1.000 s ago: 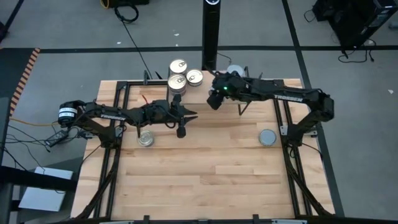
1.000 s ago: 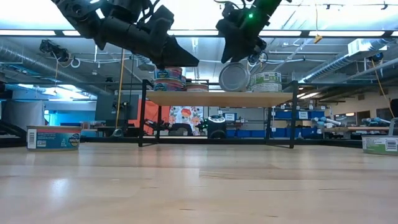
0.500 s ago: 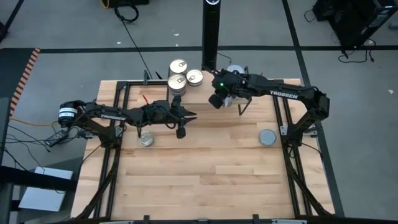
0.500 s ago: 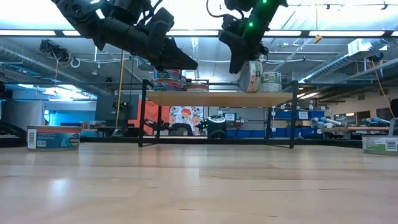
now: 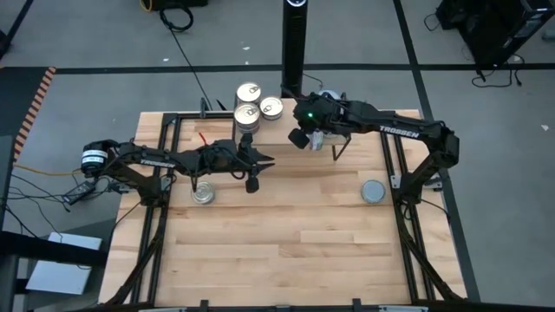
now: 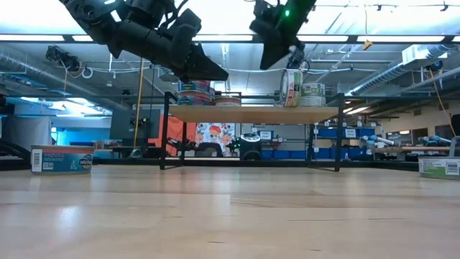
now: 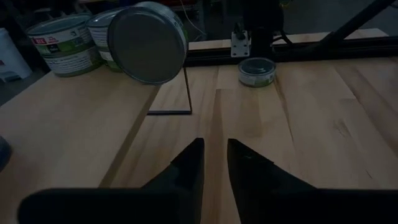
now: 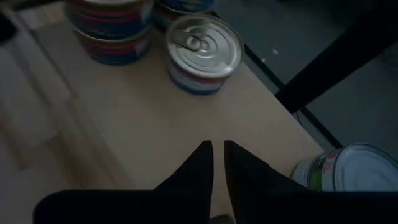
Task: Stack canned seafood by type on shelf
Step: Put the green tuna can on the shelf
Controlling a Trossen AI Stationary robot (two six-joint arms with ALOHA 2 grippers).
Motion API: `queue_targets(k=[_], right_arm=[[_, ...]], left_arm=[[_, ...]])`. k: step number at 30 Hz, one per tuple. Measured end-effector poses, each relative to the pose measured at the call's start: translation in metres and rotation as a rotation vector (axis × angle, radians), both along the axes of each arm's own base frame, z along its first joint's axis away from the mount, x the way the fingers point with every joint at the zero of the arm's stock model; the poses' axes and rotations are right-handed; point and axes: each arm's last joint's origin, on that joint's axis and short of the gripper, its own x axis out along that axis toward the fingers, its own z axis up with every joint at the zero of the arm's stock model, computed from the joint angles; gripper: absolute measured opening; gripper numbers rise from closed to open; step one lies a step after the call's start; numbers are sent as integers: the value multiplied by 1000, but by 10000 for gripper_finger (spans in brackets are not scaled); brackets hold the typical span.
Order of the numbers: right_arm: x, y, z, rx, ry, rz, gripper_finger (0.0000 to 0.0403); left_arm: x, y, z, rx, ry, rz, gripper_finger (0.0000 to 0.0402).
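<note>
Shelf (image 6: 251, 113): light wood plank, black legs. Tins on shelf, left stack (image 8: 112, 25): red and blue labels; single tin (image 8: 205, 53) with silvery pull-tab top. Right tins (image 6: 313, 94): green-and-white labels. Tabletop tin (image 6: 62, 159): teal label, red band. Arms dark.

The left gripper (image 7: 213, 163) hovers over the tabletop (image 7: 298, 137), fingers nearly together. Beyond it, a tilted tin (image 7: 147, 42) leans at the shelf (image 7: 68, 124) edge beside two, perhaps three, green-labelled tins (image 7: 62, 45)
</note>
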Motion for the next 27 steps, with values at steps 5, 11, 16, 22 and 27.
queue_targets(k=[5,11,16,22,27], right_arm=[[-7,33,26,114,2,-54,89],[-12,103,-14,129,48,-258,179],[-14,134,-58,157,12,-312,262],[-22,149,-74,273,92,-292,295],[-38,165,-82,306,300,-211,290]], left_arm=[[-1,0,-2,-3,20,0,73],[-1,0,-3,-5,35,0,73],[-1,-2,-5,-10,56,-4,73],[0,-8,-5,-7,54,-28,73],[0,-11,-5,-7,59,-39,73]])
